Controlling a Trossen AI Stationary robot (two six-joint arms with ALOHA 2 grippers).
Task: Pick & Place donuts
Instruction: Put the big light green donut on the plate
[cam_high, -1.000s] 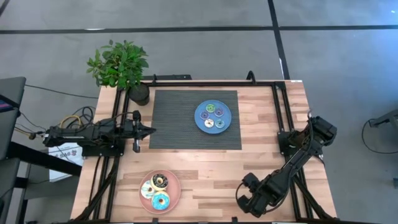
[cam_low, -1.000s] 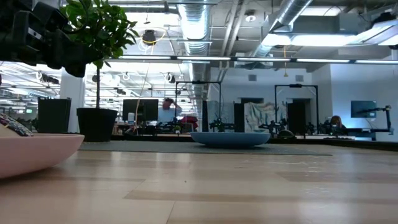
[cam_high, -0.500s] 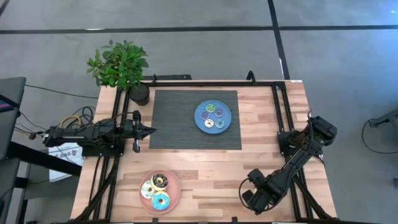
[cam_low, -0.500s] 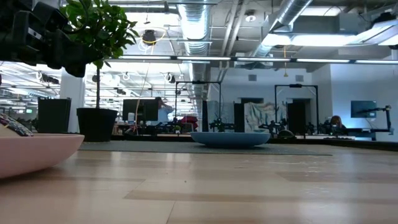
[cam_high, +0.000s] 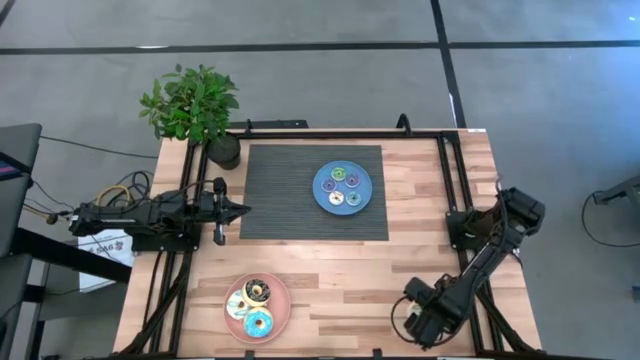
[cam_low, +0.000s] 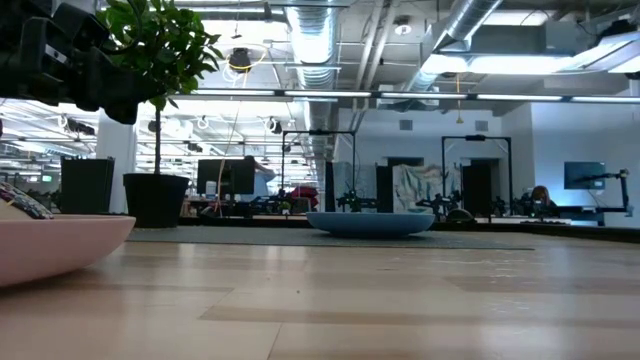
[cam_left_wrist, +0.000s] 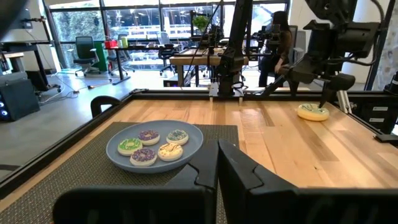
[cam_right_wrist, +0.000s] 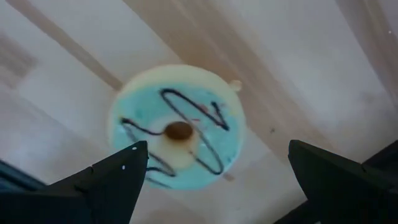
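A large donut with pale green icing and dark drizzle (cam_right_wrist: 177, 130) lies flat on the bare wood near the table's near right corner, also seen in the left wrist view (cam_left_wrist: 313, 112). My right gripper (cam_right_wrist: 216, 148) hangs above it, open, a finger on either side and clear of it (cam_left_wrist: 331, 102). In the high view the right gripper (cam_high: 420, 318) hides this donut. The pink plate (cam_high: 277, 291) carries the dark brown (cam_high: 257, 289), blue (cam_high: 258, 323) and white (cam_high: 237, 305) donuts. Several small donuts (cam_left_wrist: 149, 147) lie on the blue plate (cam_high: 342, 187). My left gripper (cam_high: 243, 210) waits shut at the mat's left edge.
A dark ribbed mat (cam_high: 280, 190) lies under the blue plate. A potted plant (cam_high: 195, 105) stands at the far left corner. Black frame rails (cam_high: 450, 170) run along the table's sides and far edge. Bare wood (cam_high: 340, 290) lies between the pink plate and the right gripper.
My right gripper has moved steadily toward the table's right edge along the near side, staying open. The left arm and both plates have kept still.
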